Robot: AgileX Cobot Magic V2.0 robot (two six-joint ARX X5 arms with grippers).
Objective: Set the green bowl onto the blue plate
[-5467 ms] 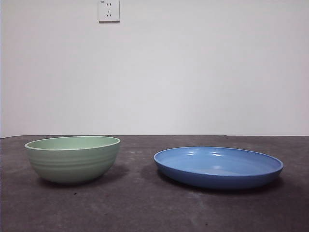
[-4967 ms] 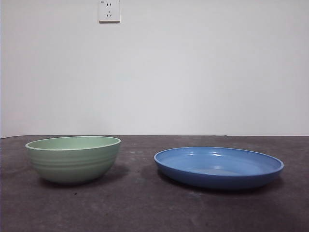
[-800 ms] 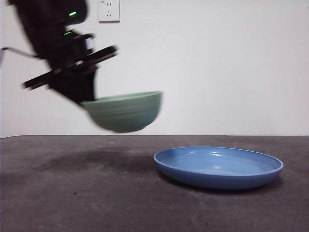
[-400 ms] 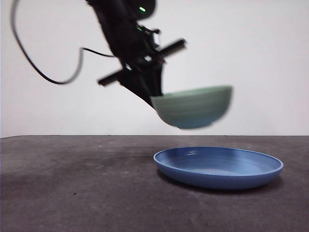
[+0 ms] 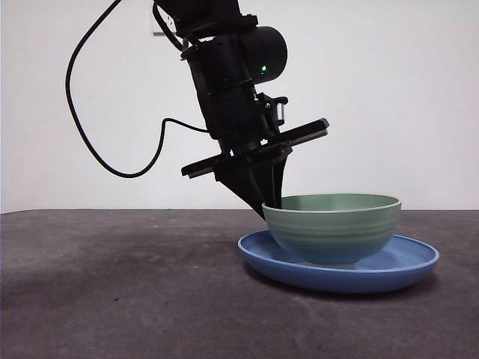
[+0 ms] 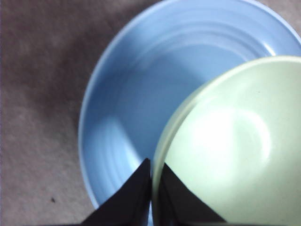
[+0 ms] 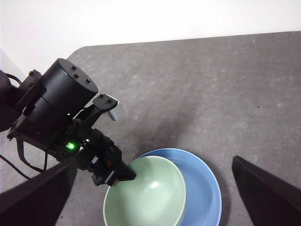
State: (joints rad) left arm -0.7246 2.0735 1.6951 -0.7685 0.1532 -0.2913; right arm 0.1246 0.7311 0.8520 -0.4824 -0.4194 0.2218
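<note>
- I read the green bowl (image 5: 332,226) as seated on the blue plate (image 5: 263,261), upright but off-centre, with more bare plate showing on one side in the right wrist view.
- Left gripper (image 6: 151,176) was pinched onto the bowl's rim, one jaw inside the wall and one outside, nearly closed with only the rim between them.
- Right gripper (image 7: 150,197) hung high above the table with its jaws spread wide, holding nothing; it was waiting.
- Risk 1: I judged that lifting away before opening would tip the bowl or drag it over the plate, since the grip sits on one edge only.
- Risk 2: if the bowl's base was not fully down, release could let it drop and rock; from the front view I could not tell for certain that the base was flat on the plate.
- Risk 3: a glossy bowl on a glossy plate looked slippery; a sideways nudge from the inner jaw on withdrawal could slide it toward the plate's raised rim.
</note>
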